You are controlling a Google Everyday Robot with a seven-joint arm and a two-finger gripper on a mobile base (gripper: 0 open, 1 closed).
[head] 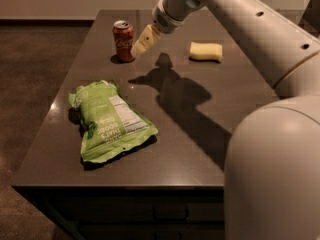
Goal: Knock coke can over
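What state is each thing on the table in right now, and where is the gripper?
coke can: upright, not yet knocked over, at the far end of the table.
gripper: in the air close beside the can, on its sponge side; contact unclear.
green bag: lying flat, printed label up, near the front edge.
sponge: lying flat, well apart from the can.
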